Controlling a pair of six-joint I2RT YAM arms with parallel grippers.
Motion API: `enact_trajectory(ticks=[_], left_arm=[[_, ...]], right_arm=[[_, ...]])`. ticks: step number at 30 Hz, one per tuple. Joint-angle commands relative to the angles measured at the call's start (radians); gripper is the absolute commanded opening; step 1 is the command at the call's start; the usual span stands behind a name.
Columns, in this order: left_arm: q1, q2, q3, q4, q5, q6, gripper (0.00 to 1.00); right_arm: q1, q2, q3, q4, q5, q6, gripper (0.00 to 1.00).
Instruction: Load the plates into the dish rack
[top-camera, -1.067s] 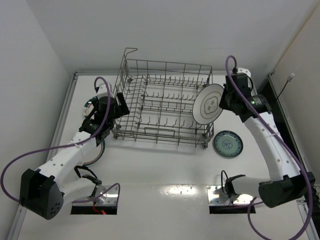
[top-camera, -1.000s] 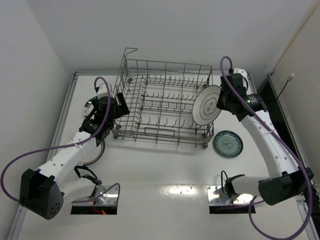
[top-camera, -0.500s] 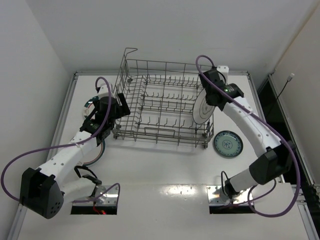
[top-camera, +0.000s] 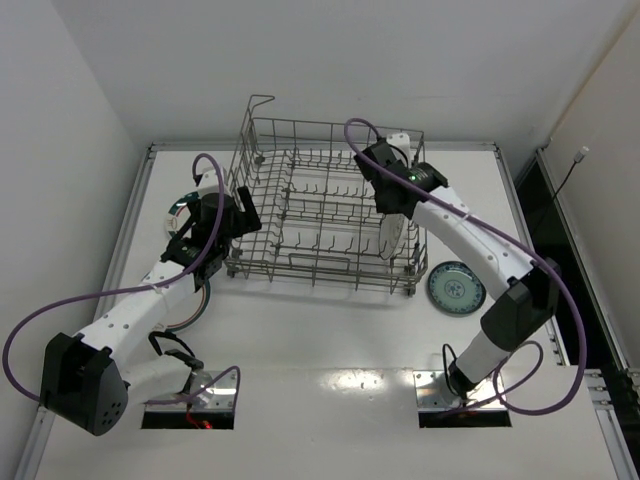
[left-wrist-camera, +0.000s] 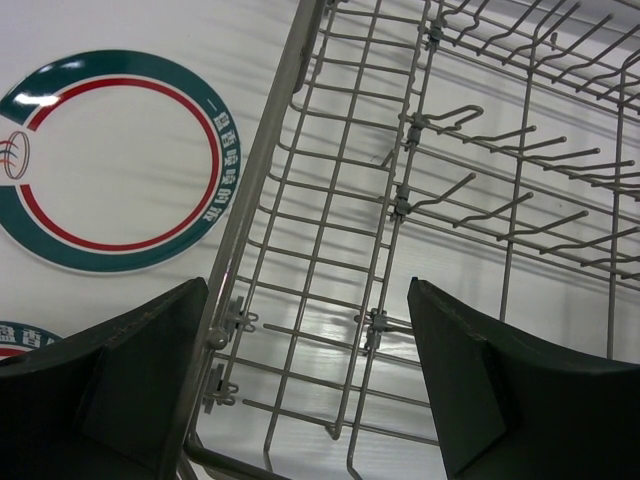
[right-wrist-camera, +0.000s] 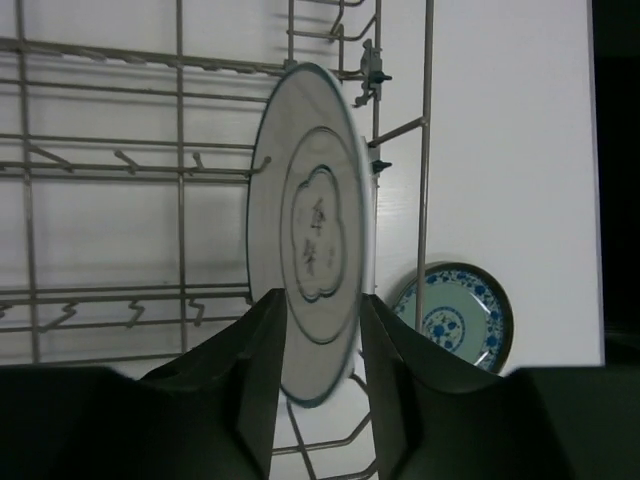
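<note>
My right gripper (top-camera: 393, 212) is opening to release the pale grey patterned plate (top-camera: 390, 240), which hangs upright and edge-on inside the right end of the dish rack (top-camera: 335, 127). In the right wrist view the fingers (right-wrist-camera: 250, 380) stand apart on either side of the plate's near rim, over the tines. I cannot tell whether it rests on the rack floor. The teal plate (top-camera: 456, 287) lies flat on the table right of the rack, and it also shows in the right wrist view (right-wrist-camera: 455, 315). My left gripper (top-camera: 243, 210) is open and empty at the rack's left wall (left-wrist-camera: 262, 170). A white green-and-red-rimmed plate (left-wrist-camera: 110, 150) lies beside it.
A second banded plate's rim (left-wrist-camera: 12, 335) shows under the left arm. The rack's raised handle loop (top-camera: 260, 100) stands at its far left corner. White walls close in the table at the left, back and right.
The right arm swung left over the rack and turned the grey plate from facing the camera to edge-on, lowering it into the rack's right end. The left arm stayed put.
</note>
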Motion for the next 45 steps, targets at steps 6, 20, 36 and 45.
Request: enact_trajectory(ticks=[6,20,36,45], left_arm=[[-0.004,0.010,0.020,0.026,-0.009,-0.012,0.78],[-0.004,-0.009,0.020,0.026,-0.019,-0.012,0.78],[-0.004,-0.018,0.020,0.026,-0.009,-0.012,0.78],[-0.004,-0.007,0.020,0.026,-0.019,-0.012,0.78]], right_arm=[[-0.062,-0.308,0.023,-0.115,0.005,0.033,0.55],[-1.234,-0.460,-0.849,0.218,-1.053,-0.188,0.89],[-1.294,-0.137,-1.140,0.546,-1.211,-0.149,0.11],[-1.229,-0.532,-0.823,0.268,-1.023,-0.039,0.00]])
